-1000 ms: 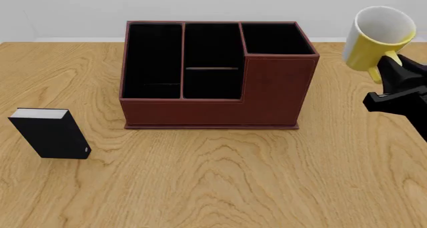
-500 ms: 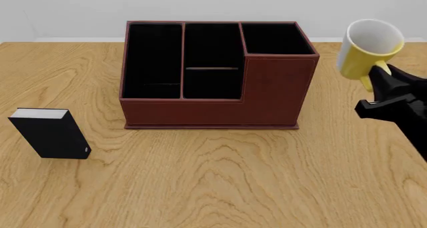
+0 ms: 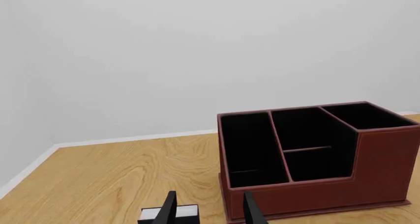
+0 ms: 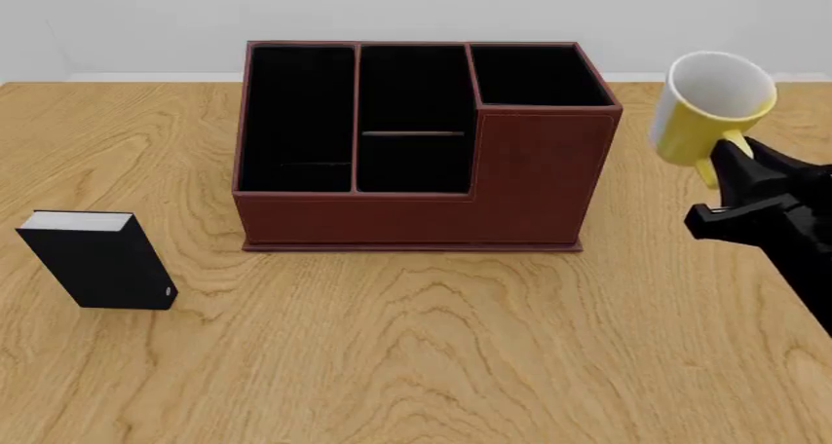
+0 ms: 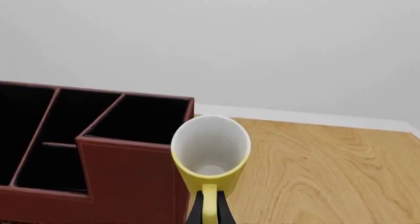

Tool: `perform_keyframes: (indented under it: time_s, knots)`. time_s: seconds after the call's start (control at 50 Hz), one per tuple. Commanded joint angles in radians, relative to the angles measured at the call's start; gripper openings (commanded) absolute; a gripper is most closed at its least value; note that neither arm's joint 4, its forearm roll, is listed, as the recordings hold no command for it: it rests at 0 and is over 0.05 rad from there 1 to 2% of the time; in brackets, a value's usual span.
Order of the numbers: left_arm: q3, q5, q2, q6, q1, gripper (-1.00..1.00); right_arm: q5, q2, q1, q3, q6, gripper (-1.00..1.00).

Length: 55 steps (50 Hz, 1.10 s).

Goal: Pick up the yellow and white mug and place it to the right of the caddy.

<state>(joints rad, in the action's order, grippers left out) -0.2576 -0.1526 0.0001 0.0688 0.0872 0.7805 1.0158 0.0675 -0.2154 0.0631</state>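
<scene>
One small yellow, white-lined ceramic mug (image 4: pixel 712 111) hangs by its handle in the right jaws (image 4: pixel 723 171), beside the reddish-brown leather caddy (image 4: pixel 430 196); left jaws (image 3: pixel 208 211), cropped, stand parted.

Right gripper (image 4: pixel 723 166) fingertips visible on either side of the yellow and white mug (image 4: pixel 708 106) handle; left gripper (image 3: pixel 208 211) cut off by the wrist frame's edge, hiding most of the black block (image 3: pixel 187 213) beside the caddy (image 3: pixel 315 155).

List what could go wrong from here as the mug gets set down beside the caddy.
The right pincer grips the yellow and white mug only by its handle, so it could swing or slip.

The mug hangs tilted close to the caddy; lowered carelessly, it may bump that wall or land on an edge and tip.
</scene>
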Motion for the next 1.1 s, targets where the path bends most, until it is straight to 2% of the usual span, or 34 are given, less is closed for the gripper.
perform_keyframes:
  time_s: [0.02,0.24,0.78,1.1]
  knots:
    - [0.008,0.006,0.000,-0.001,0.001,1.00,0.026,0.021,-0.005,0.003,-0.012,-1.00]
    - [0.005,0.002,0.000,0.001,0.002,1.00,0.038,0.040,-0.011,0.003,-0.012,-1.00]
    - [0.012,0.006,0.000,0.003,0.003,1.00,0.200,0.253,-0.013,0.013,-0.028,-1.00]
    - [0.015,0.007,0.000,0.002,0.000,1.00,0.235,0.306,-0.019,0.010,-0.033,-1.00]
